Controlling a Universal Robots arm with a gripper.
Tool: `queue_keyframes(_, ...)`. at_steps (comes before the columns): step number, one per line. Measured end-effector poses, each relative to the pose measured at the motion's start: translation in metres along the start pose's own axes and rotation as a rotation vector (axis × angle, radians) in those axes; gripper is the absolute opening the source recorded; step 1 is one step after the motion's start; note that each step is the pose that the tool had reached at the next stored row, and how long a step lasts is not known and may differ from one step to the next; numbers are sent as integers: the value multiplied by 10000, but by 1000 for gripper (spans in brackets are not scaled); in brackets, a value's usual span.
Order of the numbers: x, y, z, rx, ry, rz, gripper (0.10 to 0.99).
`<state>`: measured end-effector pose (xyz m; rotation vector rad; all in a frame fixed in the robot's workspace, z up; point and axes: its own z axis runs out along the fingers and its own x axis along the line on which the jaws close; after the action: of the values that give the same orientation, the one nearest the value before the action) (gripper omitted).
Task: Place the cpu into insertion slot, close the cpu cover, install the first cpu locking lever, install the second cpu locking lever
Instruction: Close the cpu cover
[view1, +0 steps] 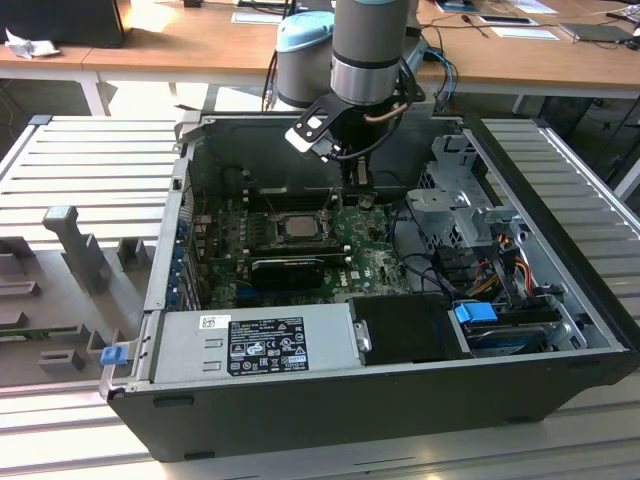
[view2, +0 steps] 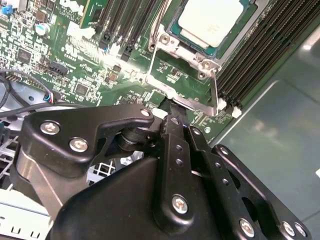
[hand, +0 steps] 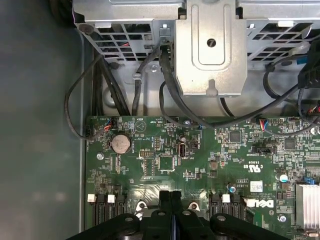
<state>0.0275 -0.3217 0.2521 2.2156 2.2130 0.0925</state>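
Beside the seated cpu (view2: 215, 22), the claw (view2: 169, 107), pinched together, meets the open cover (view2: 195, 104) at its free edge; thin, stiff, light hinged metal, probably best pushed there, gently

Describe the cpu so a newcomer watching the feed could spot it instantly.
Start at the open computer case, then the green motherboard on its floor. Near the board's middle, flanked by long black slots, lies the cpu. It is the one flat, pale silver square, smooth where everything around is dark or cluttered.
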Motion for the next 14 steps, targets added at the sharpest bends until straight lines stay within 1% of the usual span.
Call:
queue_keyframes(7, 0, -85, -4, 0, 0, 0, 106)
queue_keyframes(14, 0, -151, -7, 0, 0, 0, 106)
